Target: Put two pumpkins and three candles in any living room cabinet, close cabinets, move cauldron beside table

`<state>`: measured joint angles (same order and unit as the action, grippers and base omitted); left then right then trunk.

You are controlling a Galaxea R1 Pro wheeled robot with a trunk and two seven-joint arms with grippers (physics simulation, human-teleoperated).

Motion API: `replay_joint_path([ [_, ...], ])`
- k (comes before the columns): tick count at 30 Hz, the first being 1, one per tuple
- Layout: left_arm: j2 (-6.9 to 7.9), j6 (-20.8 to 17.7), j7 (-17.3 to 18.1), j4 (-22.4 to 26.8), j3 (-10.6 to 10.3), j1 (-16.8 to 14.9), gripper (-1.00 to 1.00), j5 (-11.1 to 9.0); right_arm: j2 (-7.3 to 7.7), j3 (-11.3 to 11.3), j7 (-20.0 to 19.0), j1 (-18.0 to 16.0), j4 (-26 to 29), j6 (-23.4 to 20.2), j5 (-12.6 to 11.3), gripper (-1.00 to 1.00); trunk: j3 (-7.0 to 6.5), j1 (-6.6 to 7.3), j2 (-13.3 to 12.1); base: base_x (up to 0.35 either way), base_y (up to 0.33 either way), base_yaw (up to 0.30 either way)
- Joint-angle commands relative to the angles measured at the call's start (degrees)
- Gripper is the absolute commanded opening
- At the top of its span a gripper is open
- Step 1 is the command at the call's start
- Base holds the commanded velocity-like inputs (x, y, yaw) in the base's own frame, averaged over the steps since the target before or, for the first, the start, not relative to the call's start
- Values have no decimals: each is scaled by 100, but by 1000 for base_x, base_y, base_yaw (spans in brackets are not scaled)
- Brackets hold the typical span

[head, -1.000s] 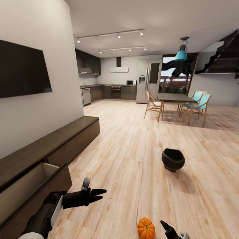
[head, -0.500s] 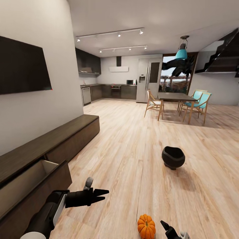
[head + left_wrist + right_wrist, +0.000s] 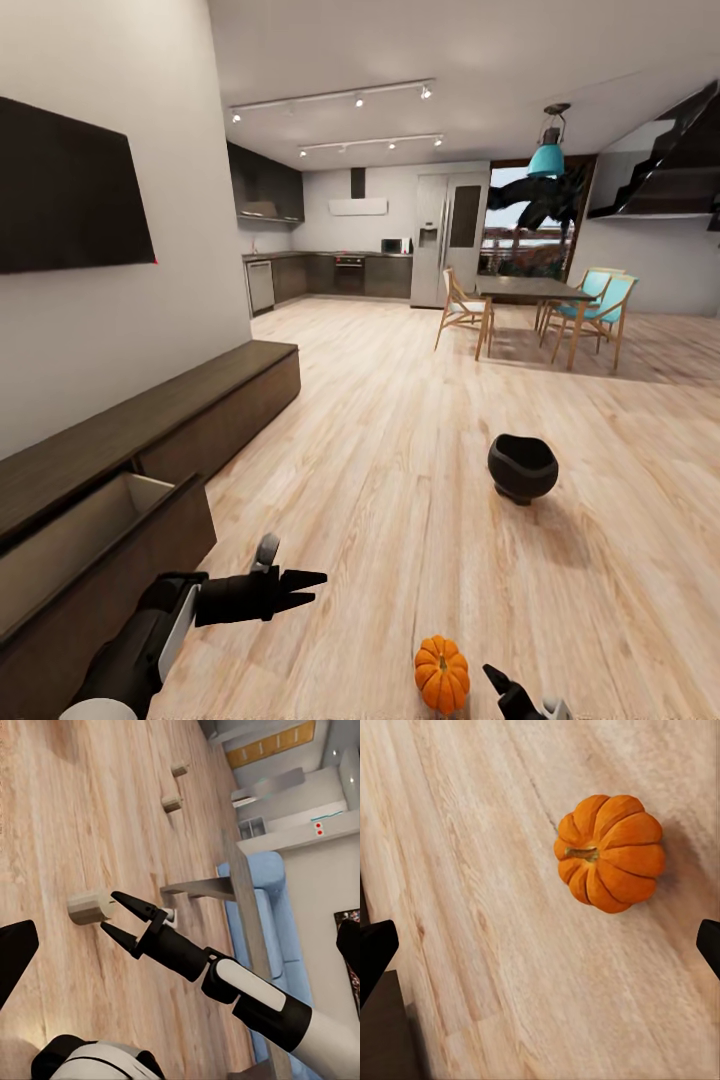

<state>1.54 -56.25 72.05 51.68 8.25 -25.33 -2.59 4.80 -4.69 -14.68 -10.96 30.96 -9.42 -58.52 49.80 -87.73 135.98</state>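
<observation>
One pumpkin (image 3: 442, 674) lay on the wooden floor (image 3: 400, 480), just beside the released, empty right claw (image 3: 512, 693). The left claw (image 3: 295, 588) hovered near the cabinet (image 3: 150, 440), its drawer (image 3: 110, 540) open; it was not clenched. The cauldron (image 3: 522, 468) stood well apart on the floor

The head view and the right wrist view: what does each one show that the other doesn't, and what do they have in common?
The head view alone takes in the room: a long dark brown wooden cabinet with one drawer pulled open, a glossy black round cauldron standing on the floor, the left gripper with its fingers spread apart, and a kitchen and dining table far behind. The right wrist view alone gives a close look down onto the pumpkin's ribs and short stem. Both share the small round orange pumpkin sitting on the light wooden plank floor, and the open right gripper, not touching it.
</observation>
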Motion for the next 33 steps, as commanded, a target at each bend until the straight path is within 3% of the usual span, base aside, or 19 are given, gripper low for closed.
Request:
replay_joint_path([
  [1, 2, -55, 7, 0, 1, -3, 100, -21, 6, -27, -32, -2, 0, -71, -62, 100, 24, -21, 44, 0, 0, 0],
  [5, 0, -54, 7, 0, 1, -2, 100, -22, 22, -33, -287, -2, -40, -143, -123, 100, 96, -109, 204, 0, 0, 0],
  [7, -3, -57, 9, 0, 1, -4, 100, -20, 28, -38, -759, -2, -381, -278, -202, 100, 132, -153, 285, 0, 0, 0],
  [10, -8, -56, 10, 0, 1, -4, 100, -22, 19, -40, -1066, -2, -868, -451, -238, 100, 186, -219, 405, 0, 0, 0],
  [18, -20, -54, 11, 0, 1, -3, 100, -20, -7, -41, -1212, -2, -1121, -256, -354, 100, 329, -395, 726, 0, 0, 0],
  [23, -8, -54, 11, 0, 1, -3, 100, -20, 18, -36, -1295, -2, -1128, -271, -635, 100, 440, -408, 732, 0, 0, 0],
  [28, -7, -53, 11, 0, 1, -2, 100, -15, 28, -37, -1704, -2, -1149, -424, -700, 100, 551, -421, 739, 0, 0, 0],
  [33, -17, -54, 11, 1, 1, -4, 100, -17, 26, -40, -1746, -2, -1159, -590, -723, 100, 662, -433, 746, 0, 0, 0],
])
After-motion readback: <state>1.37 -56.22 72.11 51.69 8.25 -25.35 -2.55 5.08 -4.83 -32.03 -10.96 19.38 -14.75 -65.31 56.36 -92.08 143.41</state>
